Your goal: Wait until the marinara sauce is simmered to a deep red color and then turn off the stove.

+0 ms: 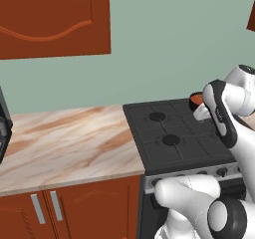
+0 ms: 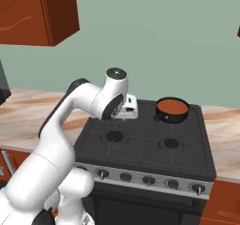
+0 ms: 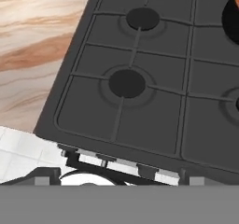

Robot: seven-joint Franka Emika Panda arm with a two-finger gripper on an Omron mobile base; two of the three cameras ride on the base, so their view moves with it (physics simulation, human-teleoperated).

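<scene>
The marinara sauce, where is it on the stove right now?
The marinara sauce sits in a small black pan on the back right burner of the stove, near the green wall, to the right of the robot's raised hand in the right base view.

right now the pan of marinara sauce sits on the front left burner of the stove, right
Not quite. The pan of marinara sauce sits on the back right burner of the stove, not the front left. The right base view shows it at the far right corner, with the front left burner bare.
</scene>
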